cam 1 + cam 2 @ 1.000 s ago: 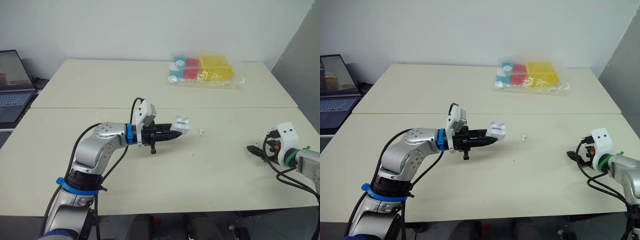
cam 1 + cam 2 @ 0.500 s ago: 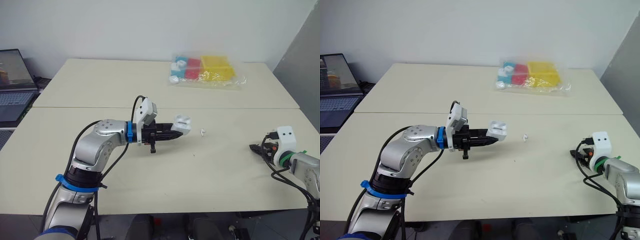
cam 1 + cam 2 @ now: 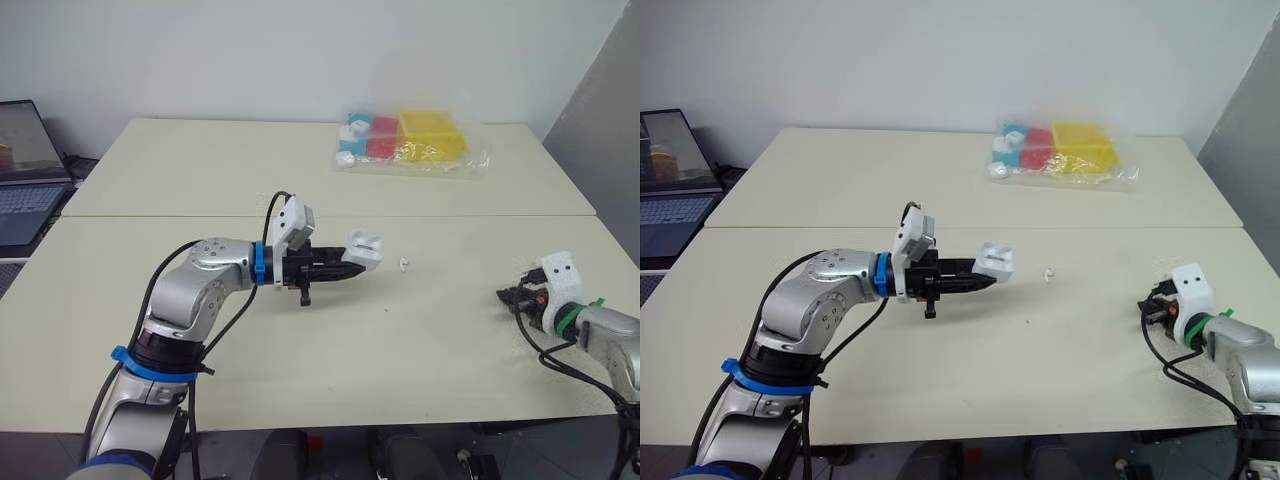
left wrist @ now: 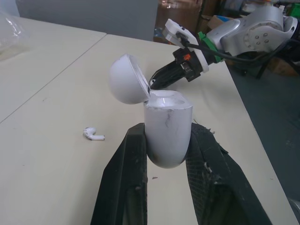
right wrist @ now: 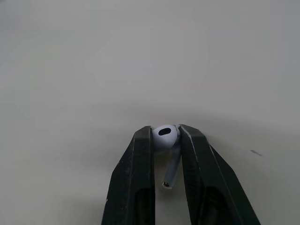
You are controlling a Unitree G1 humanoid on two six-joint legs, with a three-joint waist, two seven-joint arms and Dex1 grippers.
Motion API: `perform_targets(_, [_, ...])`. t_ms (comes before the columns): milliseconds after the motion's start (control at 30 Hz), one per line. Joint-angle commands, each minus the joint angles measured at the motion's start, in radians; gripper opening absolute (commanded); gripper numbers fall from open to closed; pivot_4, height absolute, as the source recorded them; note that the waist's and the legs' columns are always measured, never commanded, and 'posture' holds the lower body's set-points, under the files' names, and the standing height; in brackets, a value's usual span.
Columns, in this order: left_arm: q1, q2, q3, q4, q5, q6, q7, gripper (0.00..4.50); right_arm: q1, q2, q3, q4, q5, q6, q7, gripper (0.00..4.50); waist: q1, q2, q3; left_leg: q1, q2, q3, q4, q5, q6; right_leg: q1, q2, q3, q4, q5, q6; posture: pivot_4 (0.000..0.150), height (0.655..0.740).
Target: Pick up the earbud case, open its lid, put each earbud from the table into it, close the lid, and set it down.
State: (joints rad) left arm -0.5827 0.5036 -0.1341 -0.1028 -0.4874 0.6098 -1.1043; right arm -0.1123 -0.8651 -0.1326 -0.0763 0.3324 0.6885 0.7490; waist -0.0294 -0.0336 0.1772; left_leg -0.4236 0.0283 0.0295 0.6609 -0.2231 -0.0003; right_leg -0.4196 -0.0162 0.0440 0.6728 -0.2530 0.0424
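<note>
Left wrist view: one case (image 4: 168, 136), one loose earbud (image 4: 93, 135); second earbud (image 5: 165, 136) gripped.

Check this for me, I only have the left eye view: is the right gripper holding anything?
Observer: Yes. The right wrist view shows the right gripper shut on a small white plastic earbud, with the head pinched between the jaws and the stem free.
Operator: Is the case's lid open?
Observer: Yes. In the left wrist view the left gripper clamps the white rounded plastic earbud case by its body, and its domed lid is swung back.
</note>
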Motion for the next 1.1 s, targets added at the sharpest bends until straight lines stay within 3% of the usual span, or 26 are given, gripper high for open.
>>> perform_targets(33, [-0.003, -0.003, 0.004, -0.012, -0.010, -0.019, -0.006, 0.74, 0.035, -0.223, 0.073, -0.108, -0.023, -0.103, 0.292, 0.41, 0.000, 0.004, 0.002, -0.001, 0.000, 0.000, 0.000, 0.000, 0.000, 0.000, 0.000, 0.000, 0.000, 0.000, 0.000, 0.150, 0.7400])
perform_targets(133, [-0.004, -0.014, 0.002, -0.021, -0.014, -0.016, 0.006, 0.74, 0.033, -0.319, 0.104, -0.092, -0.041, -0.159, 0.385, 0.41, -0.001, 0.003, 0.002, 0.000, 0.000, 0.000, 0.001, 0.000, 0.000, 0.000, 0.000, -0.001, -0.001, 0.000, 0.000, 0.150, 0.7400])
perform_targets(333, [0.046, -0.010, 0.012, -0.077, -0.022, -0.005, 0.031, 0.74, 0.037, -0.487, 0.214, 0.100, -0.244, -0.463, 0.514, 0.41, 0.000, 0.004, 0.003, 0.001, 0.000, 0.001, 0.001, 0.000, 0.000, 0.000, -0.001, 0.000, 0.000, 0.000, 0.000, 0.150, 0.7400])
perform_targets(733, [0.101, -0.004, 0.012, -0.156, -0.055, 0.041, 0.072, 0.74, 0.028, -0.499, 0.248, 0.363, -0.406, -0.808, 0.532, 0.41, 0.000, 0.004, 0.003, 0.007, 0.000, 0.002, 0.001, 0.000, 0.000, 0.005, -0.001, 0.001, 0.001, 0.000, 0.000, 0.150, 0.7400])
perform_targets(1100, [0.107, -0.005, 0.001, -0.170, -0.061, 0.053, 0.074, 0.74, 0.043, -0.507, 0.225, 0.413, -0.432, -0.866, 0.551, 0.41, 0.000, 0.004, 0.003, 0.009, -0.001, 0.001, 0.002, 0.000, 0.000, 0.009, -0.002, 0.000, 0.000, -0.003, -0.005, 0.150, 0.7400])
